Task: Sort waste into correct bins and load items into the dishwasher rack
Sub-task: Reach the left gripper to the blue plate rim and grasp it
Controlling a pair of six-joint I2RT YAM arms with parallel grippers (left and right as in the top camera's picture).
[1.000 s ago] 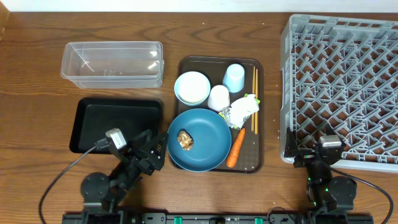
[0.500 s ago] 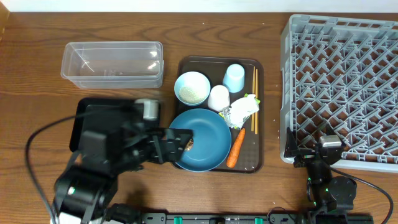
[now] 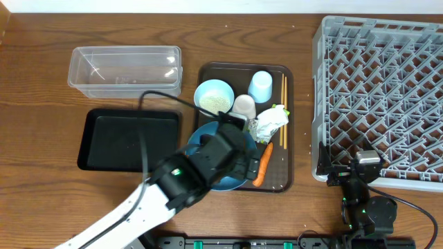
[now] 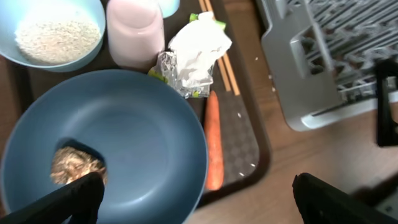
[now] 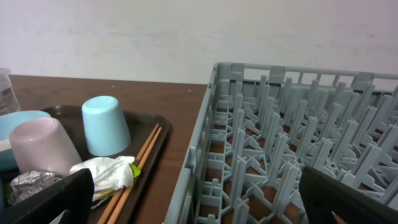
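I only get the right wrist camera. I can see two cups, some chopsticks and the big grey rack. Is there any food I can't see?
Observer: Yes. An orange carrot lies on the brown tray, right beside a big blue bowl.
Operator: Ooh, is that big bowl empty?
Observer: No, a small brown food lump sits inside it, near one edge.
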